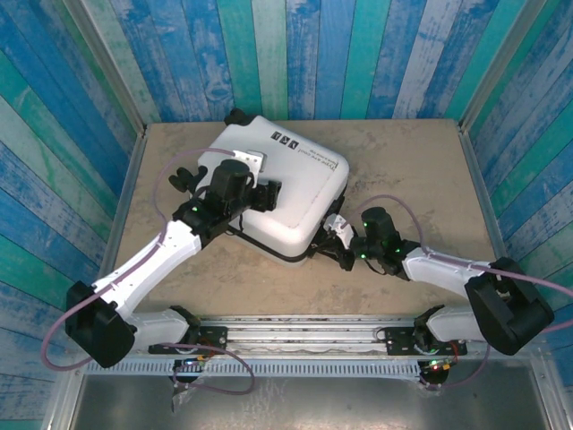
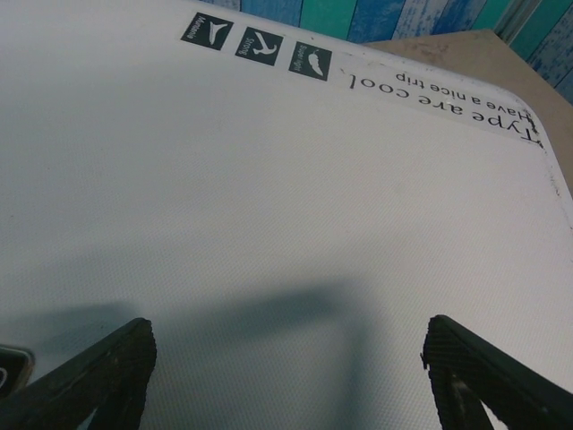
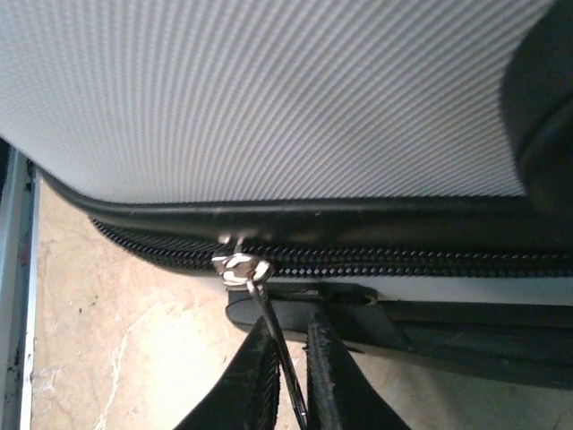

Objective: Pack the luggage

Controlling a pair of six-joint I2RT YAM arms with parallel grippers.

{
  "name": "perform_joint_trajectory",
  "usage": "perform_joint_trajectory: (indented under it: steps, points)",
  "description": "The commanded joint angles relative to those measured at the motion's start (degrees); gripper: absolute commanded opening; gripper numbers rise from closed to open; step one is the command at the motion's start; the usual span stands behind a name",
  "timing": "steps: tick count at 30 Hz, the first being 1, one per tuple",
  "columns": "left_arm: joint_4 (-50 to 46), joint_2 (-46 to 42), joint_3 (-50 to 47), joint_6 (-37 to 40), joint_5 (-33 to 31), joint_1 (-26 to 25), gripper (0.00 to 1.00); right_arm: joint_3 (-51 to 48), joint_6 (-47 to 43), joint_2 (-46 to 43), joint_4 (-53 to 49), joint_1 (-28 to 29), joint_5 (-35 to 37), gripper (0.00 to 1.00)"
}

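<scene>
The luggage (image 1: 282, 184), a small white hard-shell suitcase, lies flat and closed on the table, black label marks (image 2: 255, 47) on its lid. My left gripper (image 1: 249, 179) rests over the lid near its left side, open, its black fingertips (image 2: 107, 372) spread wide with bare white shell (image 2: 286, 269) between them. My right gripper (image 1: 333, 235) is at the case's near right edge, shut on the silver zipper pull (image 3: 273, 336). The pull hangs from the slider (image 3: 240, 266) on the black zipper (image 3: 403, 262).
A black wheel (image 1: 238, 116) sits at the case's far corner. Tan tabletop (image 1: 412, 161) lies free to the right and near side of the case. Blue plank walls (image 1: 295, 54) enclose the table; a metal rail (image 1: 304, 336) runs along the near edge.
</scene>
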Motion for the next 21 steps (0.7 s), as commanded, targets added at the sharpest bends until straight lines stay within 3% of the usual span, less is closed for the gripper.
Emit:
perform_joint_trajectory:
  steps: [1, 7, 21]
  points:
    - [-3.5, 2.0, 0.2, -0.2, -1.1, -1.2, 0.80, 1.0, 0.3, -1.4, -2.7, 0.0, 1.8, 0.08]
    - [-4.2, 3.5, -0.4, -0.9, -2.7, -3.2, 0.77, 2.9, 3.4, -0.5, -5.9, 0.7, 3.8, 0.01]
    - [-7.4, 4.3, -5.6, -7.6, -10.2, -6.7, 0.76, 2.0, 21.1, -4.2, -3.4, 6.0, 23.7, 0.00]
